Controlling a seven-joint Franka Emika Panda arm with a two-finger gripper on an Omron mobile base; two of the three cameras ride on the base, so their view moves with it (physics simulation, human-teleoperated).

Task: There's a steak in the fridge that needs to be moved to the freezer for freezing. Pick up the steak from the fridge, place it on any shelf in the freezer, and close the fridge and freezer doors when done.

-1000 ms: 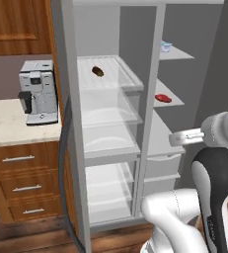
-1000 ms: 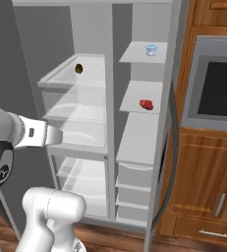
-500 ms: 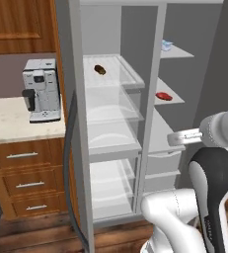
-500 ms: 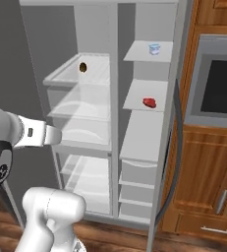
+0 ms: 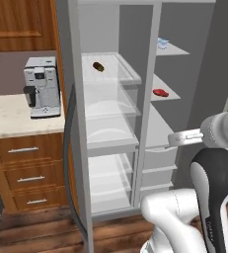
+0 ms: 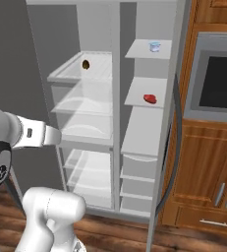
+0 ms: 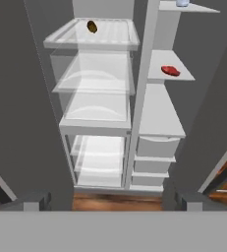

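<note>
steak (image 7: 171,71) sitting on fridge shelf (image 7: 176,78) (not moved yet, apparently) | gripper (image 7: 110,199) hanging back — fingers spread, holding nothing | doors (image 5: 74,148) standing open — closing pending

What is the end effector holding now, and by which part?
Nothing. The end effector is open and empty; the small bright red steak lies on a solid grey shelf.
</note>
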